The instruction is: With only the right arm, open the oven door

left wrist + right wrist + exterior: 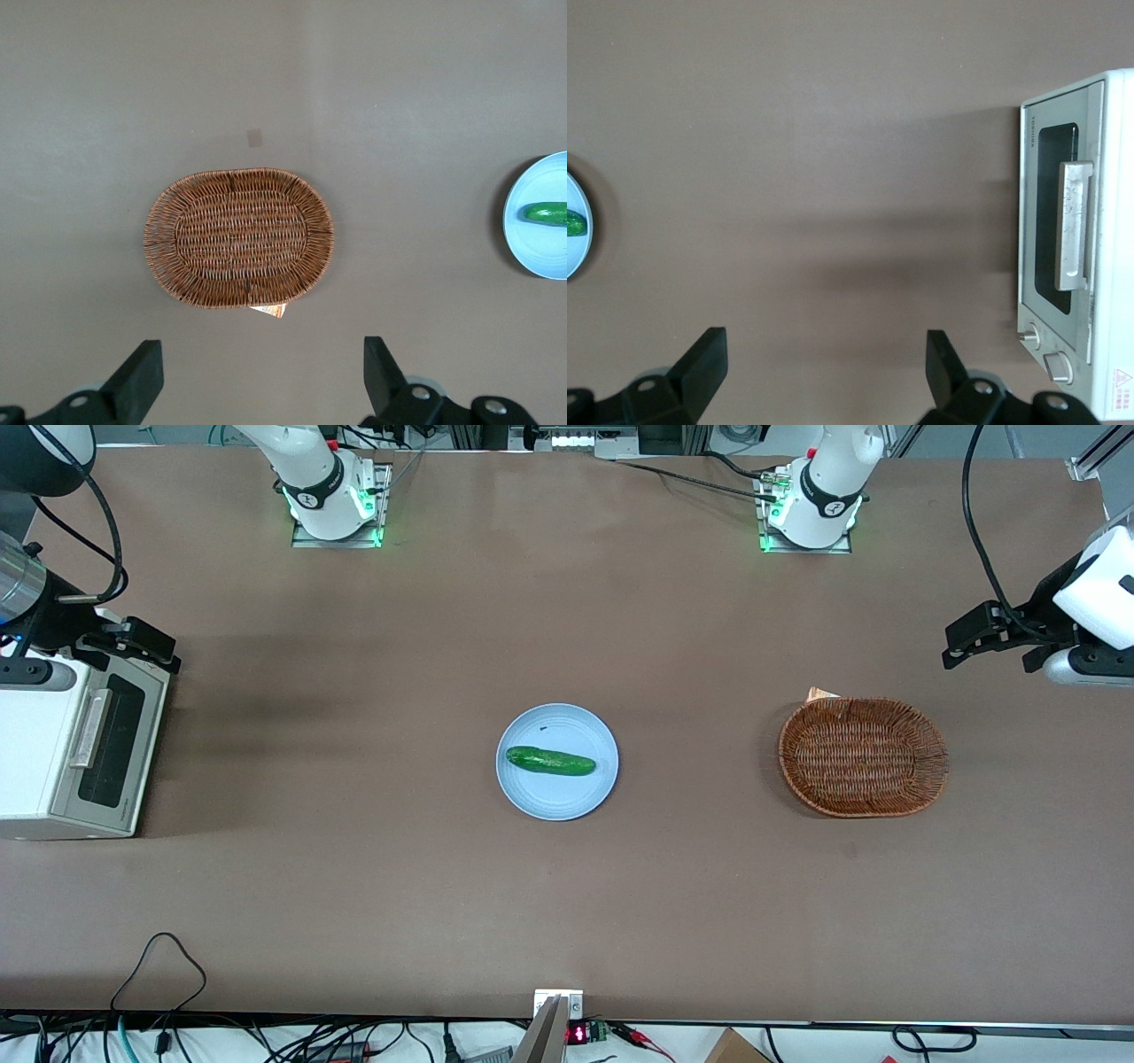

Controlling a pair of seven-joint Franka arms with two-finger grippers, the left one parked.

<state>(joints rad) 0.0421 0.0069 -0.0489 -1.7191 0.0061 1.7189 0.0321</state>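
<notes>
The white toaster oven (35, 753) stands at the working arm's end of the table. Its oven door (111, 744) is shut, with the silver bar handle (89, 726) lying along the dark window. My right arm's gripper (151, 645) hovers above the table just off the oven's corner that is farther from the front camera. It touches nothing. In the right wrist view the gripper (824, 343) is open with only bare table between the fingers, and the oven door (1050, 230) with its handle (1072, 226) lies off to one side of them.
A light blue plate (567, 797) holding a cucumber (549, 761) sits mid-table, and its edge (578, 257) shows in the right wrist view. A wicker basket (864, 757) lies toward the parked arm's end.
</notes>
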